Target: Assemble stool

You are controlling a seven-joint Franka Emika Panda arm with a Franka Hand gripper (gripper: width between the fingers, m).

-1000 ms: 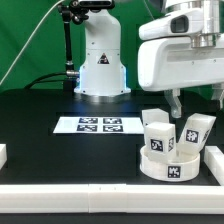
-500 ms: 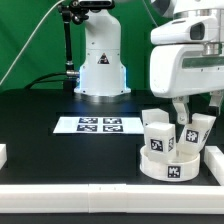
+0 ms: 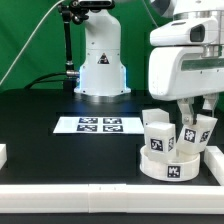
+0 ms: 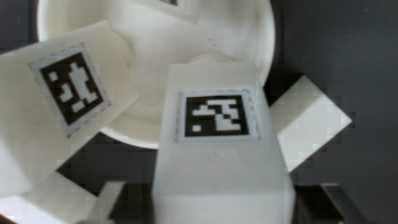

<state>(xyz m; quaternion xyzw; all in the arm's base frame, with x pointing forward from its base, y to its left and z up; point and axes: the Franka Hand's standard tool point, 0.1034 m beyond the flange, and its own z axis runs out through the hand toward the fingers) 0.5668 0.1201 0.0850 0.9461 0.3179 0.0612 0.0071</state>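
One big black tabletop (image 3: 60,150) holds everything. The white robot arm (image 3: 185,50) hangs over the exterior view's right side. The flat marker board (image 3: 99,125) lies near the middle, well apart from the arm's base. The round stool seat (image 3: 168,166) sits at the exterior view's right, near the front rail. Three stool legs stand on it: two legs stand free, and the other leg (image 3: 197,133) leans a bit. The jaws (image 3: 197,106) are clamped on that leaning leg (image 4: 221,150).
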